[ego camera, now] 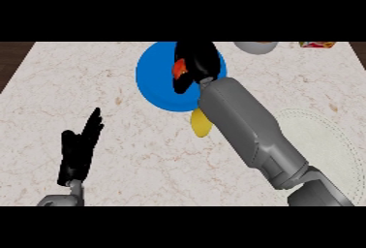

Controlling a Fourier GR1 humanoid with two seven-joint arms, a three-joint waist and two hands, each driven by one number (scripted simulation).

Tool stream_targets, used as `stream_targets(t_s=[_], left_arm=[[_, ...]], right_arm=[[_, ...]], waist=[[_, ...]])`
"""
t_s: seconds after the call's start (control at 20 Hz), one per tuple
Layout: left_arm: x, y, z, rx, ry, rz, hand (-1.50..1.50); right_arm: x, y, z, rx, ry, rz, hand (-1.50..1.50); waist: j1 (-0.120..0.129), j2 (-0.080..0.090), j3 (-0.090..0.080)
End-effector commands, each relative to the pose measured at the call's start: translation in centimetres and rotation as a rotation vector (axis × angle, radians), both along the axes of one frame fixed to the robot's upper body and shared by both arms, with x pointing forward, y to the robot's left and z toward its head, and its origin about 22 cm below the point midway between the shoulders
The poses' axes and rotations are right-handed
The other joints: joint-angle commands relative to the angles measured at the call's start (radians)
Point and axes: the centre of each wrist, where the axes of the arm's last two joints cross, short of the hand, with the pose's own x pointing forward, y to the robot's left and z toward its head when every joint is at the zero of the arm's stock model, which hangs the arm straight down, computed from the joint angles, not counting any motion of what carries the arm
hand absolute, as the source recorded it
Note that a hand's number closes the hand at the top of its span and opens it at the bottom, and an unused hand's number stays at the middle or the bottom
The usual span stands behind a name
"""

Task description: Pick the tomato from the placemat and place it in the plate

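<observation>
My right hand hangs over the blue plate at the counter's far middle, its fingers curled round the red tomato, of which only a small patch shows. The grey right forearm crosses the view from the lower right and covers part of the plate. A pale, stitched round placemat lies at the right, with nothing showing on it. My left hand rests at the lower left with straight fingers pointing up, holding nothing.
A yellow object lies just below the plate, half hidden by the forearm. A grey bowl and a red-and-yellow box sit at the far edge. Dark floor shows beyond the counter's left corner.
</observation>
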Motion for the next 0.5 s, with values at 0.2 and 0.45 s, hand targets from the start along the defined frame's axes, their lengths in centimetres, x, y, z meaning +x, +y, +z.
stream_targets(t_s=[0.2,0.45], left_arm=[[0.4,-2.7,0.8,-0.011,-0.017,-0.017,0.00],[0.7,-0.7,1.2,0.005,-0.020,0.002,0.00]], right_arm=[[1.8,-3.3,-2.7,-0.047,0.304,0.068,1.50],[2.3,-3.9,-3.0,-0.054,0.366,0.143,-1.50]], waist=[[0.010,0.005,0.001],[0.007,0.003,0.001]])
